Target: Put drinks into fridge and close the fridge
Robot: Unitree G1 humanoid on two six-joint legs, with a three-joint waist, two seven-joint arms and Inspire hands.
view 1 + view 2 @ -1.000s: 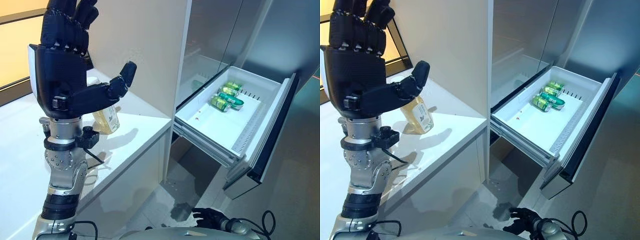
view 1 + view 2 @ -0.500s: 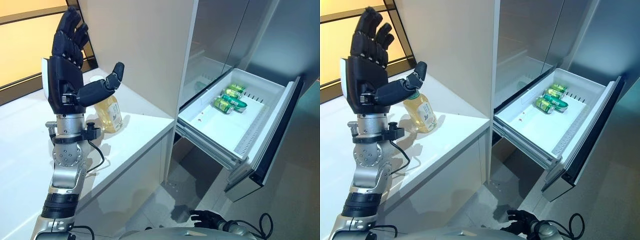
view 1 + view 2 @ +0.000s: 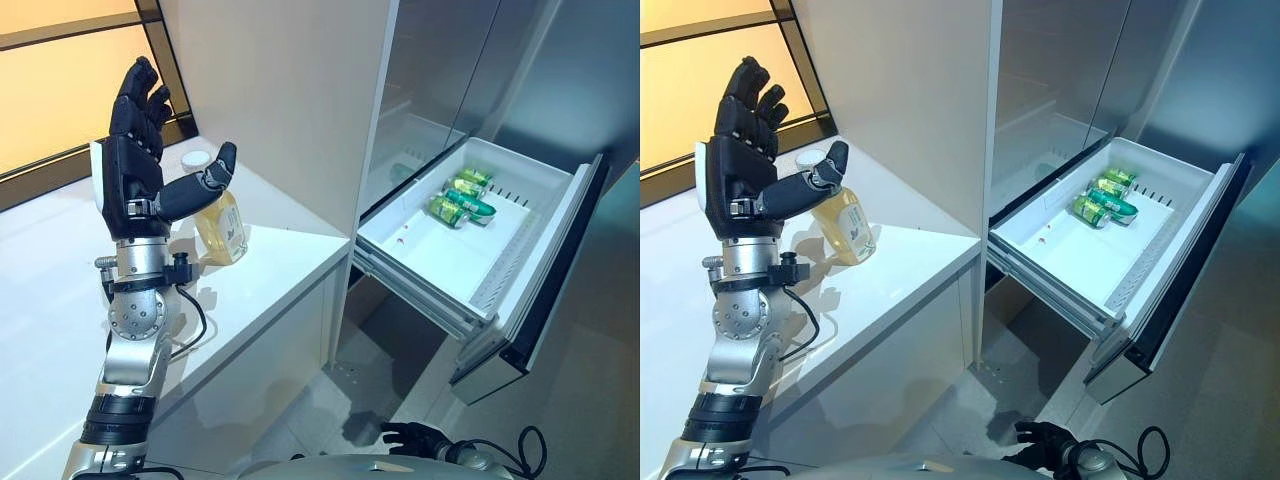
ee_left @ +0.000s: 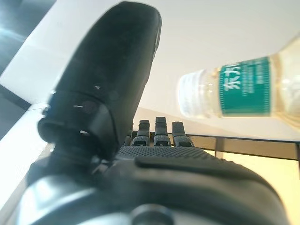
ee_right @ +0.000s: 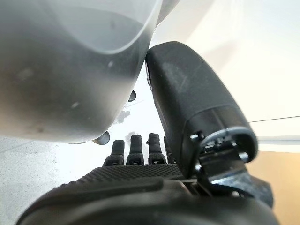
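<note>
A bottle point(image 3: 222, 226) of pale yellow drink with a white cap and green label stands on the white counter point(image 3: 280, 255); it also shows in the left wrist view as the bottle point(image 4: 243, 89). My left hand point(image 3: 135, 175) is raised just in front of it, fingers straight, thumb spread over the bottle's neck, holding nothing. The fridge drawer point(image 3: 440, 255) stands pulled out at right, with green cans point(image 3: 455, 197) lying at its far end. My right hand point(image 3: 418, 437) hangs low near the floor; its wrist view shows straight fingers point(image 5: 136, 147).
A tall white cabinet panel point(image 3: 290, 90) rises between the counter and the grey fridge doors point(image 3: 470, 60). The drawer's dark front point(image 3: 555, 270) juts out at right. A dark-framed window point(image 3: 60, 60) runs behind the counter.
My left hand has moved away from the camera towards the bottle, and its thumb now reaches over the bottle's neck. The view has shifted slightly.
</note>
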